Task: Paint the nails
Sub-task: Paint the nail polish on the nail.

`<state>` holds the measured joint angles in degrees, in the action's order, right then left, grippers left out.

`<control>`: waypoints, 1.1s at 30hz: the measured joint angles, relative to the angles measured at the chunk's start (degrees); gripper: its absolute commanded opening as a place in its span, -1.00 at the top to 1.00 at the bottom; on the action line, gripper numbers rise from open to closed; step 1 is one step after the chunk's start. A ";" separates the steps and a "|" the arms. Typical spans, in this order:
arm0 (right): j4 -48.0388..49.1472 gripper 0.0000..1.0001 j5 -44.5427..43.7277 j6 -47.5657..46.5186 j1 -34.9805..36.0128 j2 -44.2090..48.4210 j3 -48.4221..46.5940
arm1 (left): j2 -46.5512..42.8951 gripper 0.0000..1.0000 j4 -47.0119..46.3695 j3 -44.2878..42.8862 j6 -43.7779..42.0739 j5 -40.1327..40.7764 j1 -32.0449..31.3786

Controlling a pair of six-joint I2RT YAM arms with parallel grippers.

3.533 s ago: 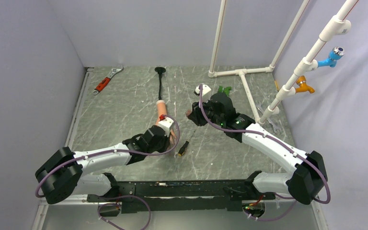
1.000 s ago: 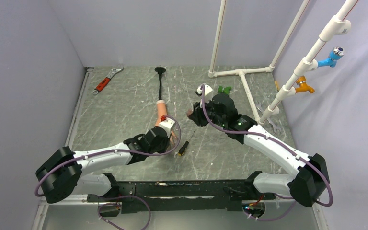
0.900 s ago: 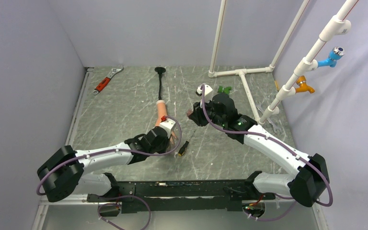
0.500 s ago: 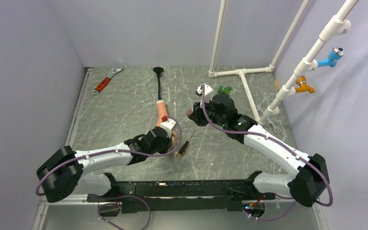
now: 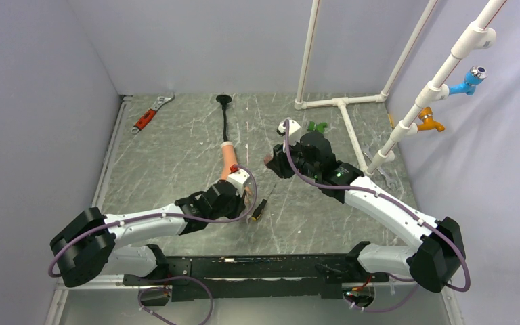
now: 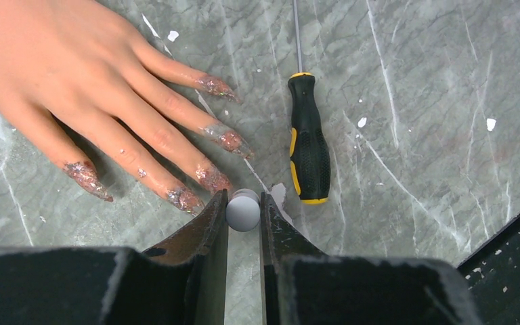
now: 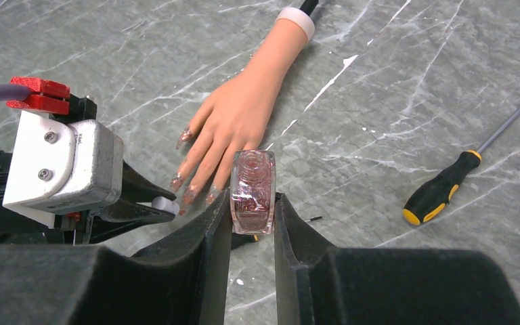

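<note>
l gripper (image 6: 244,200) is narrow, jaws pinched on a small round whitish brush cap (image 6: 243,211); the brush itself is hidden below it. r gripper (image 7: 252,206) is clamped on the polish bottle (image 7: 252,181), clear glass w/ pink glitter inside, held up off the table (image 5: 176,135). mannequin hand (image 6: 74,61) lies palm down, fingers spread twd the l gripper; the nails (image 6: 229,139) are just beside the cap, nearest one almost touching the l jaw. all five show a patchy glitter coat, so prob. late in the job, touch-ups maybe. handling, my guess: nails are tiny stiff tips on soft rubber fingers, nothing to grab there and no need to, only a light brush stroke along each, base to tip. the hand looks light and could slide or roll on the smooth stone-look top if pushed; if it needs steadying, take it at the wrist or stalk, not the fingers, since the coat may be wet & smear. bottle is glass, slick, so keep the grip square. screwdriver (image 6: 309,145) lies near, right of the fingertips, apart from them.
</note>
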<state>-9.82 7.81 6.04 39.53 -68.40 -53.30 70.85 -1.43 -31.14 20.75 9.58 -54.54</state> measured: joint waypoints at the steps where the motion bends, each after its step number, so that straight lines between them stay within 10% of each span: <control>1: 0.00 1.00 0.00 0.00 0.00 0.00 0.00 | 0.00 1.00 -0.09 0.00 0.00 -0.15 -0.04; 33: 0.07 1.00 0.15 0.00 0.00 -1.09 0.00 | 1.03 1.00 1.18 -1.14 -3.34 2.27 2.23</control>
<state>-9.76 7.97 6.04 39.53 -69.49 -53.30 71.88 -0.25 -32.27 17.41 11.86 -52.31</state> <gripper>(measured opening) 0.268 0.208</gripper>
